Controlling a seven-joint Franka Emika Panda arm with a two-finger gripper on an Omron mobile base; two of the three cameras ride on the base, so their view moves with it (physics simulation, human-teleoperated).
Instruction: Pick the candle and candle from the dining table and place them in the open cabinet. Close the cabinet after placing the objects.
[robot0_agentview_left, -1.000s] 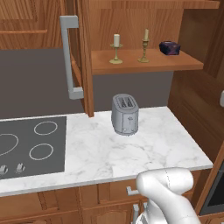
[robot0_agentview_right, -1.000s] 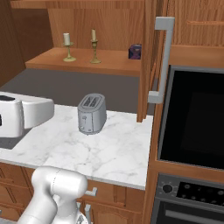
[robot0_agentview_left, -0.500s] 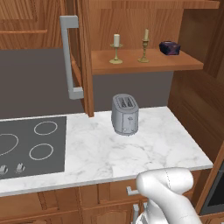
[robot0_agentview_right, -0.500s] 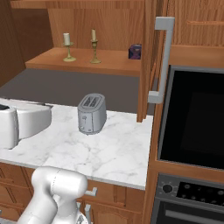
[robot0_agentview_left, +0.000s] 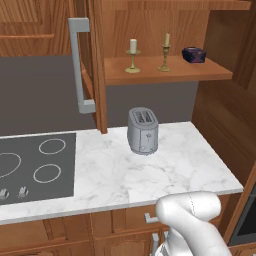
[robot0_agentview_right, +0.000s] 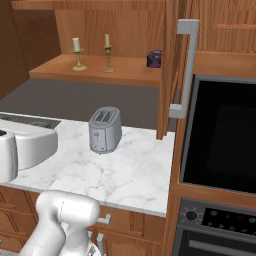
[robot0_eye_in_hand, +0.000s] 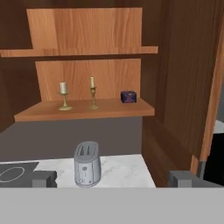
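Both candlesticks are standing upright on the wooden shelf (robot0_agentview_left: 200, 74) of the open cabinet (robot0_eye_in_hand: 183, 87), side by side but apart. The one carrying the short thick cream candle (robot0_agentview_left: 133, 56) is sitting toward the shelf's left end, and the one with the thin tapered candle (robot0_agentview_left: 165, 52) is standing near the middle of the shelf. A small dark blue box (robot0_agentview_left: 194, 54) is resting toward the shelf's right end, well clear of both.

The cabinet doors are hanging open. The left door (robot0_agentview_left: 95, 65) is swinging out over the counter with its long grey bar handle (robot0_agentview_left: 77, 65) facing the camera; in the right base view the right door (robot0_agentview_right: 170, 70) is showing its own grey handle (robot0_agentview_right: 186, 70).

Below the shelf, a grey toaster (robot0_agentview_left: 143, 131) is sitting on the white marble counter (robot0_agentview_left: 165, 175), close to its back edge. A black hob (robot0_agentview_left: 35, 165) is occupying the counter's left part.

The gripper (robot0_eye_in_hand: 114, 178) is standing released, its two dark fingertips (robot0_eye_in_hand: 43, 178) spread wide at the bottom of the hand view, grasping nothing and looking toward the toaster and shelf from well back.
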